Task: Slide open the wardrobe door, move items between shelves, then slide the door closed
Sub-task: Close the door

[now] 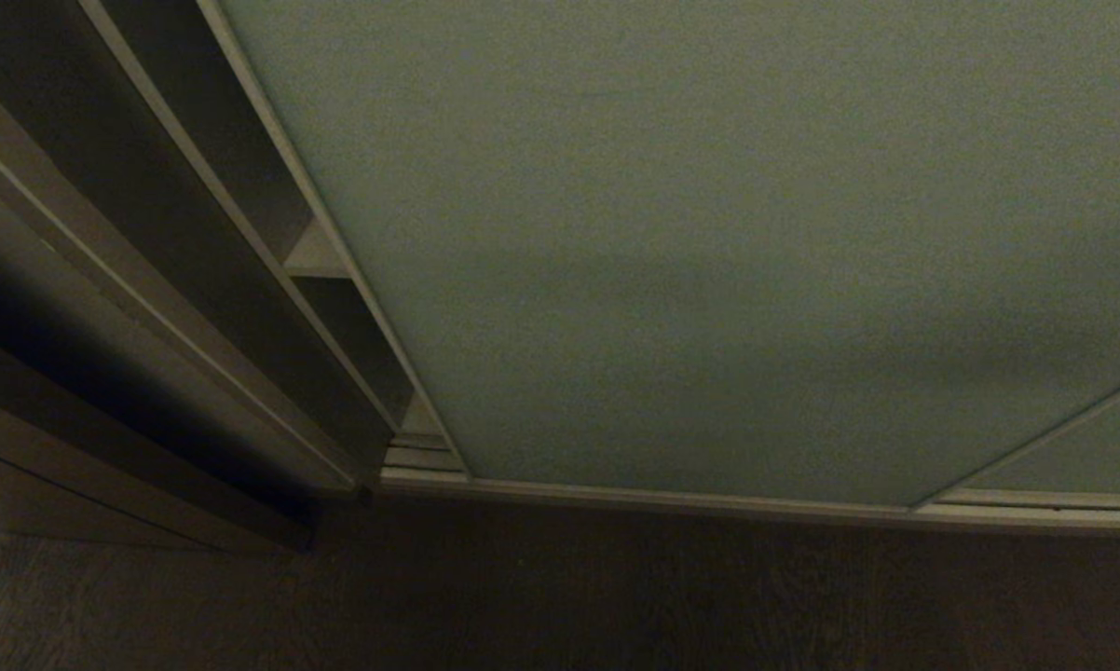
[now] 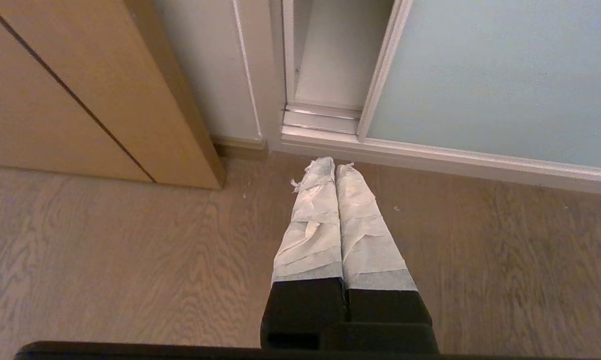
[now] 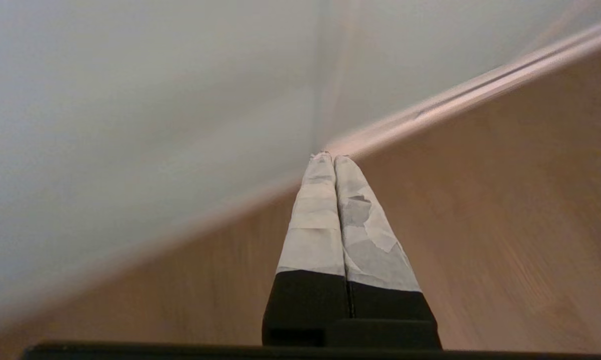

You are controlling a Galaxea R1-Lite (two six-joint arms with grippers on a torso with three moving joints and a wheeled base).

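Pressing my taped right gripper (image 3: 334,159) fingers together on nothing, I face the sliding wardrobe door (image 3: 145,125) just ahead: a matte pale grey-green panel, blurred here, probably edged in cream. My left gripper (image 2: 334,164), likewise closed, hangs over the wooden floor (image 2: 130,260).

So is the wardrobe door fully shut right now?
No, slightly open: the sliding wardrobe door leaves a narrow gap at its left edge, showing a shelf and the floor rails.

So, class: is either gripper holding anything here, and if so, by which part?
Nothing is held. The left gripper and the right gripper are both shut with nothing between their fingers, above the wooden floor.
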